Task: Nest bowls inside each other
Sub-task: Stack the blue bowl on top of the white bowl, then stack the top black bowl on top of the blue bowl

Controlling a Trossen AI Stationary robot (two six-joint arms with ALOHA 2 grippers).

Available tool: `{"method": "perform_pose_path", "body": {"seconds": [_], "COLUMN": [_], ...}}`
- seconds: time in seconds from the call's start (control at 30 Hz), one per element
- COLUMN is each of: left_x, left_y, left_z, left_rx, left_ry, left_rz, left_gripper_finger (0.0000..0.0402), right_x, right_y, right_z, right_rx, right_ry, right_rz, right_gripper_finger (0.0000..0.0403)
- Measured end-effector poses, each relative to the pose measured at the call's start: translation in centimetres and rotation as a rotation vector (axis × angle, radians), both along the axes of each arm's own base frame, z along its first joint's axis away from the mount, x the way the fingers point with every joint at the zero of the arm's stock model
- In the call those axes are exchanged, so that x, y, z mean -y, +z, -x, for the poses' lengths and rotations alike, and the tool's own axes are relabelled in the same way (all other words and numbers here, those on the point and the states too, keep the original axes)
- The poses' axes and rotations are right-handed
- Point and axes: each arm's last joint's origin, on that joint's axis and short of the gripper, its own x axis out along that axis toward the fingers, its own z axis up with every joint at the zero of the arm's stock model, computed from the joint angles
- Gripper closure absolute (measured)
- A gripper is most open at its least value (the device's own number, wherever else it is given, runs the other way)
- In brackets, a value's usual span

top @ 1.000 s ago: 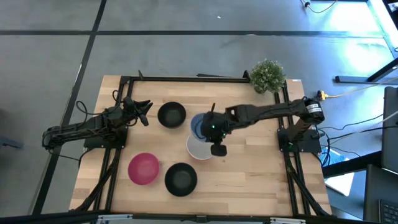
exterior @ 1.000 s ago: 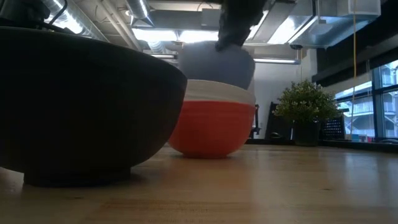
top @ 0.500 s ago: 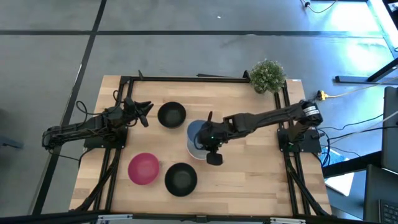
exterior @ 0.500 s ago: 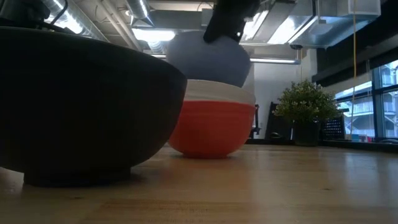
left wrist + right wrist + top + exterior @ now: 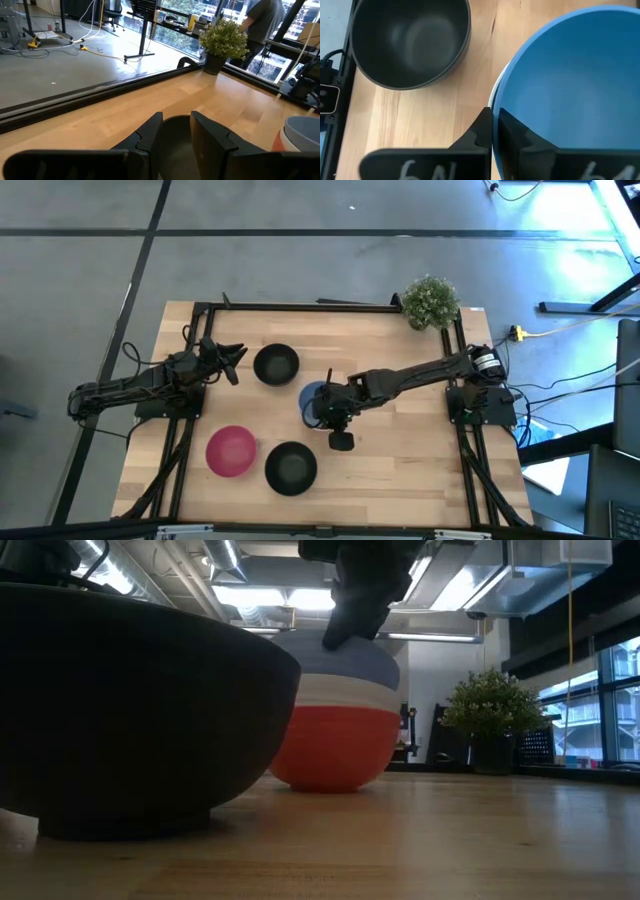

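Observation:
A stack stands mid-table: the red bowl (image 5: 330,750) at the bottom, the white bowl (image 5: 335,692) in it, and the light blue bowl (image 5: 313,400) on top. My right gripper (image 5: 326,410) is over the stack, shut on the blue bowl. One black bowl (image 5: 275,364) rests on its base toward the far side, another black bowl (image 5: 291,467) near the front, and the magenta-pink bowl (image 5: 231,450) beside it. My left gripper (image 5: 228,358) waits open, just left of the far black bowl (image 5: 175,132). My right gripper pinches the light blue bowl's rim (image 5: 496,106), one finger (image 5: 512,134) inside the bowl and one finger (image 5: 482,131) outside. The fingers come from above, pointing down. The bowl sits level, nested in the white bowl, with only its upper band (image 5: 340,658) showing above it.
A small green potted plant (image 5: 431,302) stands at the far right corner. Black frame rails (image 5: 300,306) run along the far edge and both sides. Bare wood lies on the near right part of the table. A person stands in the room beyond the table.
My right gripper has come down and moved toward the table's front, still shut on the blue bowl. The bowl hung tilted above the white one a second ago. Now it has sunk into the white bowl and sits level.

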Motion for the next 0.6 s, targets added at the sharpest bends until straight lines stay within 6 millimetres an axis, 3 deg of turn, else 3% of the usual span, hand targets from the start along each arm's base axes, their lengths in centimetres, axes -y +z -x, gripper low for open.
{"method": "perform_pose_path", "body": {"seconds": [0.13,0.4,0.6], "left_x": [0.00,0.00,0.00], "left_y": [0.00,0.00,0.00], "left_z": [0.00,0.00,0.00], "left_rx": [0.000,0.000,0.001], "left_ry": [0.000,0.000,0.000], "left_rz": [0.000,0.000,0.001], "left_gripper_finger": [0.0308,0.0308,0.0308], "right_x": [-0.02,-0.08,-0.08], "right_y": [0.02,0.16,0.16], "right_z": [-0.04,-0.24,-0.23], "right_rx": [0.003,0.024,0.023], "right_ry": [-0.006,-0.014,-0.013], "right_rz": [-0.007,-0.024,-0.025], "right_gripper_finger": [0.0390,0.0303,0.0280]}}
